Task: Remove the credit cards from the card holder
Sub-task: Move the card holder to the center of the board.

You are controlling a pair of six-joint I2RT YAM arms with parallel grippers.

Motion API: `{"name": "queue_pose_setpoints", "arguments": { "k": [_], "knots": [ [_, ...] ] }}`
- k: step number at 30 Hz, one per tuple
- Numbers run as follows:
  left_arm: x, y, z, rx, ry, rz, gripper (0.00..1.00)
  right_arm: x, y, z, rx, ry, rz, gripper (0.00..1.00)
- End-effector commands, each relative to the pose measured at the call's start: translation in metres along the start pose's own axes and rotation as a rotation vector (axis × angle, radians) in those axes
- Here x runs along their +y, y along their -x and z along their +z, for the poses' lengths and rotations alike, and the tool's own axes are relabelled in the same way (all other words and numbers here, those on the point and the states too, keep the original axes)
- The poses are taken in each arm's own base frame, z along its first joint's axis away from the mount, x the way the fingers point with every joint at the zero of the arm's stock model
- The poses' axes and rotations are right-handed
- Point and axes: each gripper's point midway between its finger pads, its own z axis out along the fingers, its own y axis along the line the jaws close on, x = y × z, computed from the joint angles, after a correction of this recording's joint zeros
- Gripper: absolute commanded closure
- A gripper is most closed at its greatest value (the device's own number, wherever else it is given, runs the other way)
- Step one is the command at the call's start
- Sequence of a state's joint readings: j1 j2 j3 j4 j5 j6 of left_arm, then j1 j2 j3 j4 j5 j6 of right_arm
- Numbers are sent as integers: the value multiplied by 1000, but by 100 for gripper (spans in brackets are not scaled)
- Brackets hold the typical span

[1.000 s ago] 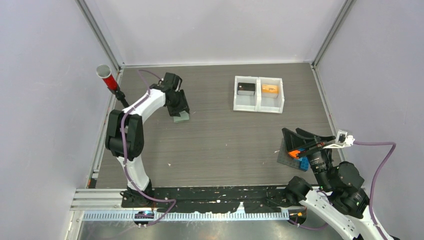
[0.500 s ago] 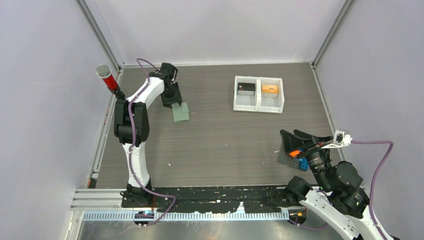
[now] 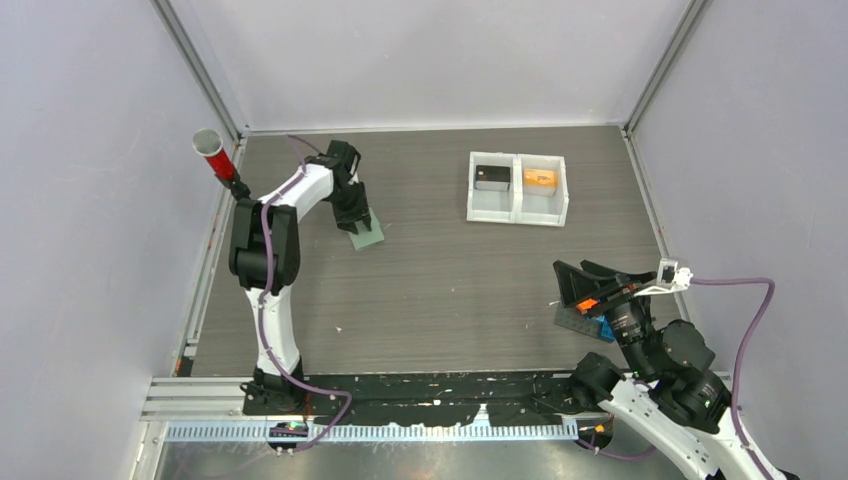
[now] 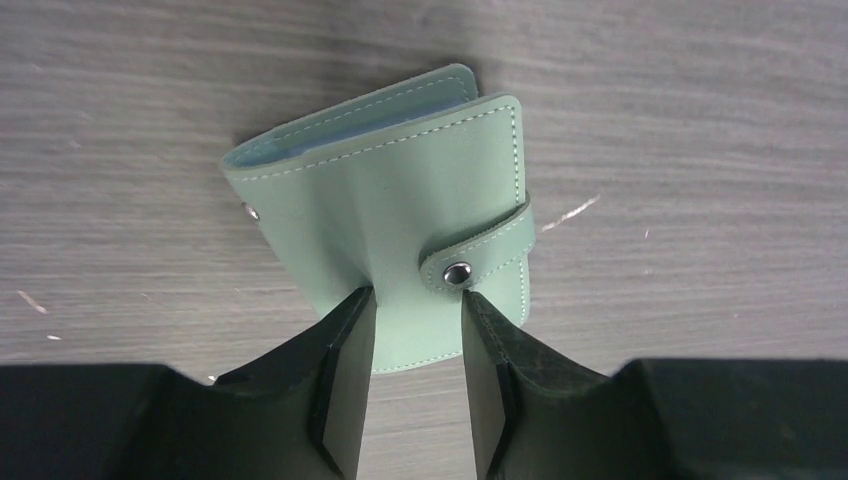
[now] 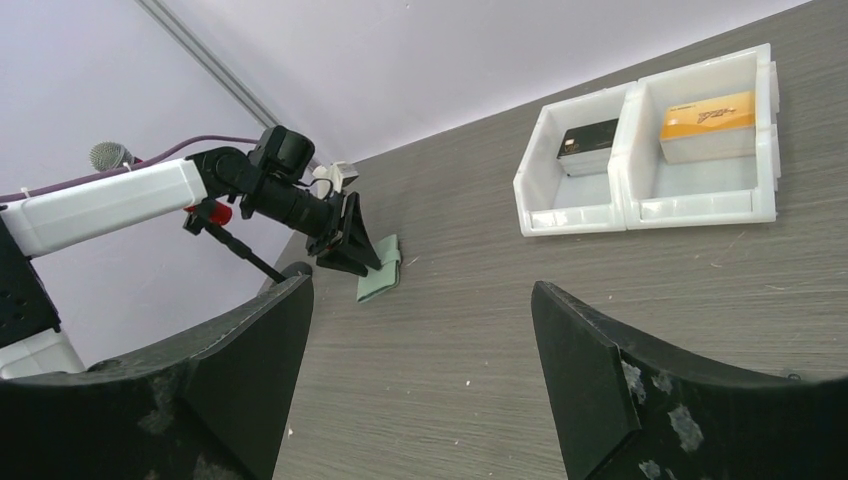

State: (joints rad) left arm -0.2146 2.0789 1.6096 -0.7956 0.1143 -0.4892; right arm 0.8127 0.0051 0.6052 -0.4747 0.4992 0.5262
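The sage-green card holder (image 3: 369,238) lies flat on the table at the back left, folded, with its snap tab (image 4: 470,262) fastened. A thin strip of pale blue lining shows along its far edge. It also shows in the left wrist view (image 4: 390,190) and small in the right wrist view (image 5: 380,268). My left gripper (image 3: 358,222) points down over its near edge, jaws a narrow gap apart, fingertips (image 4: 350,310) on the cover (image 4: 415,295). No credit cards show; they are hidden. My right gripper (image 3: 585,280) is wide open and empty (image 5: 420,285) at the near right.
A white two-compartment bin (image 3: 518,212) stands at the back right, with a black box (image 3: 492,178) and an orange box (image 3: 540,178) in it. A red cylinder on a black pole (image 3: 215,158) stands at the left wall. A grey plate with blue and orange bricks (image 3: 592,320) lies under my right gripper.
My left gripper swung back toward the wall and came forward again. The card holder shifted slightly and turned a little on the table. My right arm drifted slightly left.
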Motion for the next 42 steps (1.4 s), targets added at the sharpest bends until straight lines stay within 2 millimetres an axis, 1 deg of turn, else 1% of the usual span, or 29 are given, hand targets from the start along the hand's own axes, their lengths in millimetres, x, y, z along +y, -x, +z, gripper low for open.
{"name": "queue_pose_setpoints", "arguments": {
  "k": [1,5,8,11,15,16,20,22,24,26,27,28,29,30,31,32,33,34,35,36,37,38,39,40,41,42],
  "knots": [
    [-20,-29,-6,41,-67,49,61,9,6,3,-31,34,42,12],
    [-28,-53,-2,71,-84,79,63,12,-3,7,2,43,35,12],
    [-37,-78,-3,72,-97,116,64,12,-10,9,30,41,21,12],
    [-49,-105,-3,68,-132,139,64,10,-22,11,83,27,-4,12],
    [-69,-145,-6,75,-205,186,64,2,-43,13,164,-11,-28,12],
    [-76,-158,-7,85,-225,203,64,0,-49,14,185,-21,-30,13],
    [-101,-198,-16,99,-329,237,64,-7,-73,16,261,-43,-44,15],
    [-114,-215,-23,96,-369,256,64,-11,-84,17,292,-58,-47,16],
    [-128,-231,-32,96,-423,274,64,-15,-93,18,321,-81,-45,18],
    [-137,-241,-41,96,-475,277,63,-19,-102,20,348,-109,-37,21],
    [-140,-242,-46,89,-498,266,62,-20,-110,22,374,-122,-44,24],
    [-140,-242,-50,76,-516,257,62,-20,-112,23,386,-126,-40,25],
    [-139,-238,-56,52,-518,255,61,-20,-120,24,420,-134,-50,27],
    [-136,-234,-61,24,-504,270,60,-20,-123,25,435,-135,-53,30],
    [-130,-228,-66,-8,-474,286,58,-20,-131,26,471,-141,-66,31],
    [-124,-223,-75,-34,-443,302,56,-18,-139,28,510,-139,-77,35],
    [-116,-217,-80,-71,-399,317,54,-16,-141,30,520,-129,-82,36],
    [-110,-212,-88,-100,-371,330,52,-15,-151,31,560,-129,-90,40],
    [-105,-207,-95,-126,-348,345,51,-12,-154,34,571,-121,-83,41],
    [-98,-203,-102,-152,-323,367,50,-11,-163,34,608,-121,-85,44],
    [-92,-198,-110,-180,-296,380,49,-7,-166,37,617,-115,-71,47],
    [-85,-193,-120,-212,-270,393,48,-7,-175,38,651,-120,-64,48],
    [-75,-188,-128,-249,-231,403,46,-4,-177,41,656,-116,-55,49],
    [-66,-182,-141,-293,-205,409,45,-5,-186,42,685,-131,-46,50],
    [-54,-179,-150,-324,-165,412,44,-3,-188,44,688,-129,-37,51],
    [-43,-176,-158,-355,-131,410,41,-5,-195,46,708,-149,-30,51]
  ]
}}
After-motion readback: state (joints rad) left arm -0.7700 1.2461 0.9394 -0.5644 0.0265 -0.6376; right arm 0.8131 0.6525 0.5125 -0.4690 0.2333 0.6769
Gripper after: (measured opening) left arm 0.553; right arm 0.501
